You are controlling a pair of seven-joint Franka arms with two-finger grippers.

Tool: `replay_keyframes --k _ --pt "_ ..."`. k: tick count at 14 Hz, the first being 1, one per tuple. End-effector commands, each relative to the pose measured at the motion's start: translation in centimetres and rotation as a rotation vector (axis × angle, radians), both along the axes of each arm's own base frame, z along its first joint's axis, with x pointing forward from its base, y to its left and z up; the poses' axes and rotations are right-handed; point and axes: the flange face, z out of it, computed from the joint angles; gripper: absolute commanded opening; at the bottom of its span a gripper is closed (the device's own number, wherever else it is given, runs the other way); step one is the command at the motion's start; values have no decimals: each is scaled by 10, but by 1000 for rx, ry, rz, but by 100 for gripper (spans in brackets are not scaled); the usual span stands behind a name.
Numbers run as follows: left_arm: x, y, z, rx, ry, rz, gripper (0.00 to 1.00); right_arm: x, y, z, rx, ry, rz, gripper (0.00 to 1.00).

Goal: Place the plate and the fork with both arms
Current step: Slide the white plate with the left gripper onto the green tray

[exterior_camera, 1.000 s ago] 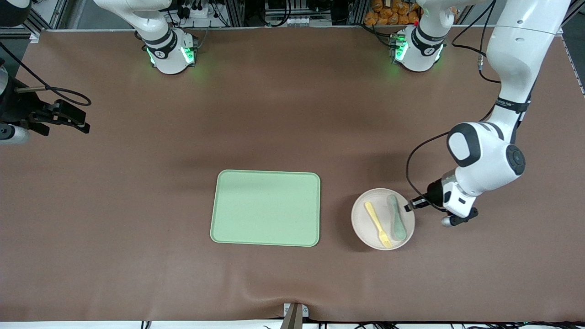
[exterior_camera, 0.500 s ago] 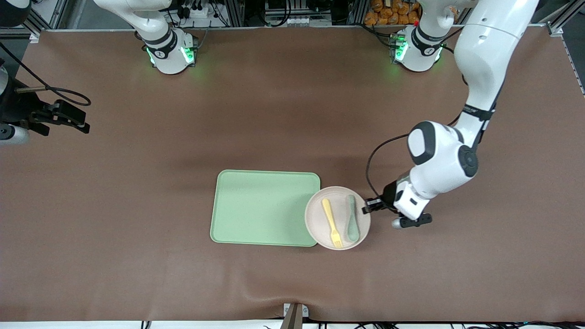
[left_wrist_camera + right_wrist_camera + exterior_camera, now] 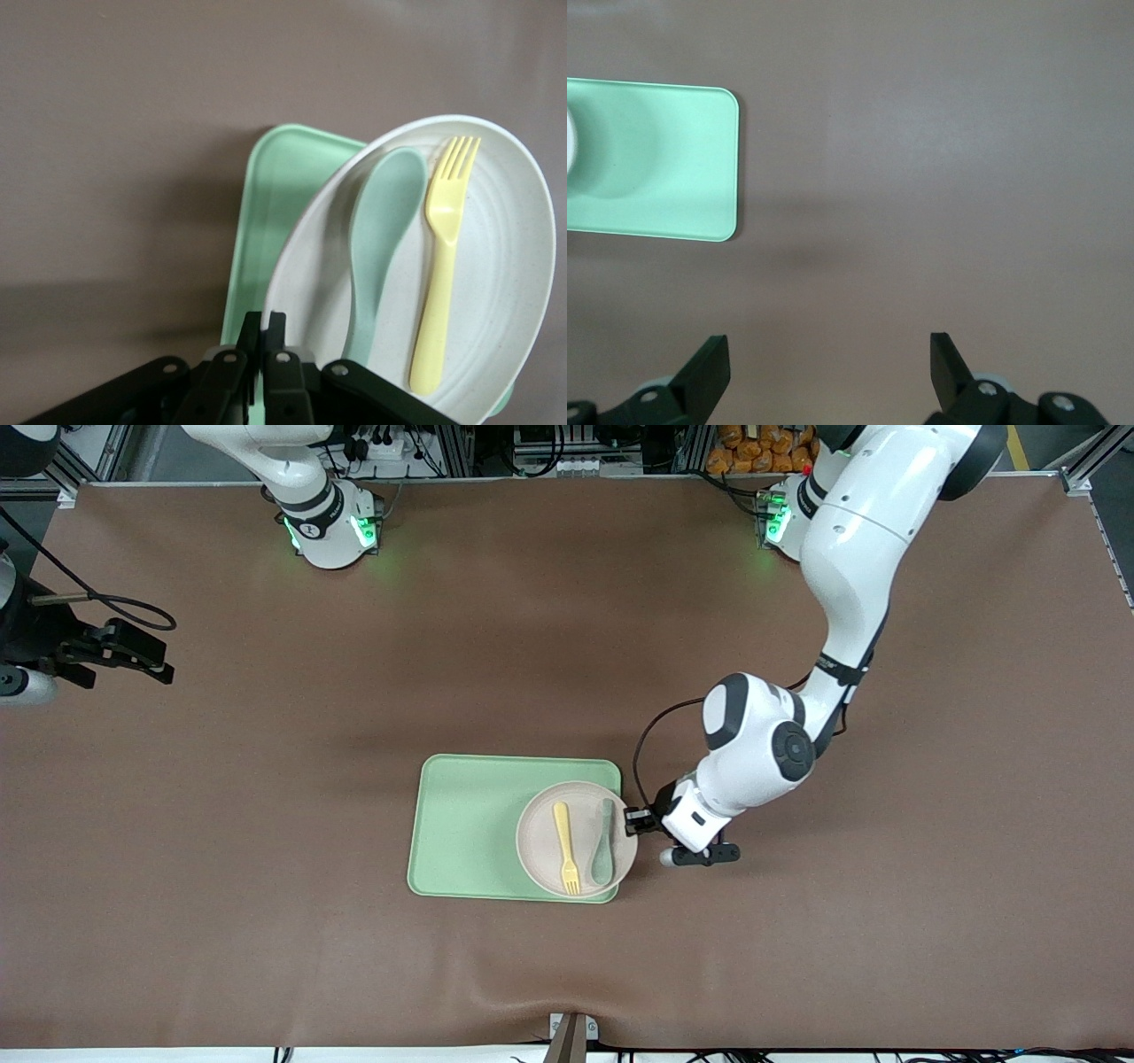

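My left gripper [image 3: 633, 820] is shut on the rim of the pale speckled plate [image 3: 538, 841], its fingers pinched on the edge [image 3: 266, 323]. The plate [image 3: 505, 292] hangs over the light-green tray [image 3: 469, 824] at the end toward the left arm, casting a shadow on the tray. On the plate lie the yellow fork [image 3: 565, 846] [image 3: 443, 257] and a grey-green spoon [image 3: 604, 849] [image 3: 381, 230], side by side. My right gripper [image 3: 159, 664] waits open over bare table at the right arm's end, nothing between its fingers [image 3: 830, 354].
The tray [image 3: 656, 159] lies flat on the brown table mat, its half toward the right arm bare. A small metal bracket [image 3: 571, 1032] sits at the table edge nearest the front camera. Cables hang from the left arm's wrist.
My left arm has carried the plate, with fork and spoon on it, from the bare table toward the right arm's end until it is over the tray. The right arm has not moved.
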Motion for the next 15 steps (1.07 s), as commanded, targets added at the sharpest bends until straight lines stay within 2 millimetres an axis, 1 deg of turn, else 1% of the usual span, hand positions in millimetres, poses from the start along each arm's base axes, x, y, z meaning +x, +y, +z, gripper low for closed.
replay_keyframes --k 1,7,11,12,15 --pt "2 -20 -10 14 -14 -9 0 -2 -3 4 15 -7 3 100" --pt "-18 -45 -43 34 12 -61 0 -2 -2 3 15 -7 3 100" --pt "-22 -48 -53 39 12 -89 0 -2 -2 3 15 -7 3 100" --pt "-26 -53 -57 42 16 -99 0 -1 -2 3 15 -5 3 100" --pt "-24 -53 -65 40 19 -93 0 -1 -2 3 17 -7 3 100"
